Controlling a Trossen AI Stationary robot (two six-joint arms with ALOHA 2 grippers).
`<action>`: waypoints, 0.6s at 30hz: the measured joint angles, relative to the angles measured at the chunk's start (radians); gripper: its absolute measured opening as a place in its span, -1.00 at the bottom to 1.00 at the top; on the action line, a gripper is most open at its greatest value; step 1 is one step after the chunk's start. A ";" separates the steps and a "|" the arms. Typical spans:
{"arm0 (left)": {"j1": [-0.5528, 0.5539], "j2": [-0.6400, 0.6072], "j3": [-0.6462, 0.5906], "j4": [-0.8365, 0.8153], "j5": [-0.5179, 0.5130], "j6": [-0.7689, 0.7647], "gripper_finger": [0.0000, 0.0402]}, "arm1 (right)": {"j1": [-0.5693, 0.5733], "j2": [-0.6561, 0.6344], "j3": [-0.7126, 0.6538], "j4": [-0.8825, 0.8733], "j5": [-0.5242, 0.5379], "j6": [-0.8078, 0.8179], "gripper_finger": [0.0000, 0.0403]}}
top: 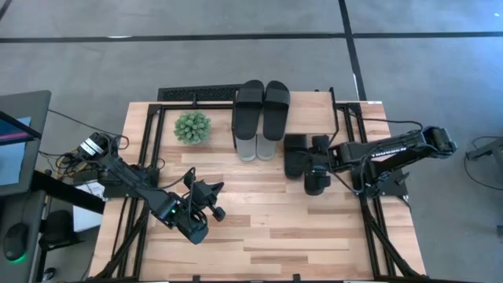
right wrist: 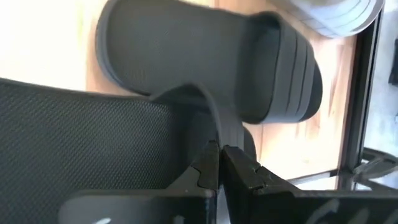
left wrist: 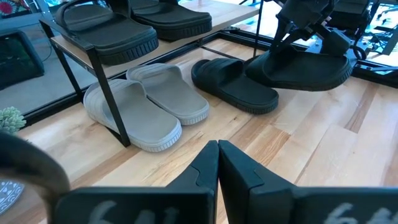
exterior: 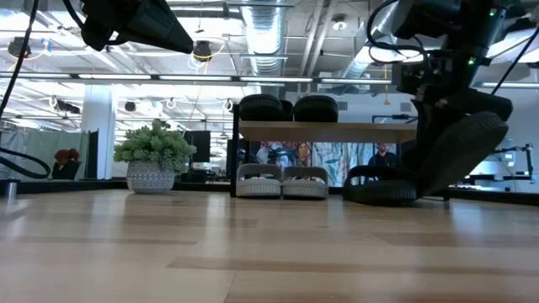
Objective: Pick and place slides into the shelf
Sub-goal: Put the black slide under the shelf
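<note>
Between my right gripper's (right wrist: 219, 163) jaws, clamped tight, the black slide's (left wrist: 308, 62) strap (soft, light foam, I judge) hangs tilted.

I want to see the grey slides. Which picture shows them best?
The left wrist view: both grey slides lie whole under the shelf. The high view shows only their tips, the low view their fronts, the right wrist view one edge.

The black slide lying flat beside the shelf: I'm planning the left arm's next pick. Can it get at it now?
Probably not cleanly: the black slide lies right beside the right gripper, which holds another slide tilted over it. The left gripper waits shut, well away.
</note>
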 joint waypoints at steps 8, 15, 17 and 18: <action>0.002 0.000 -0.005 0.004 -0.001 -0.002 -1.00 | -0.012 0.012 -0.003 0.071 0.019 -0.038 -1.00; 0.002 0.000 -0.010 0.002 -0.001 -0.016 -1.00 | -0.038 0.052 -0.002 0.056 0.003 -0.061 -1.00; 0.002 0.000 -0.010 0.001 0.000 -0.016 -1.00 | -0.044 0.073 -0.001 0.061 -0.004 -0.066 -1.00; 0.002 0.000 -0.010 0.001 0.000 -0.016 -1.00 | -0.047 0.084 -0.001 0.058 -0.003 -0.068 -1.00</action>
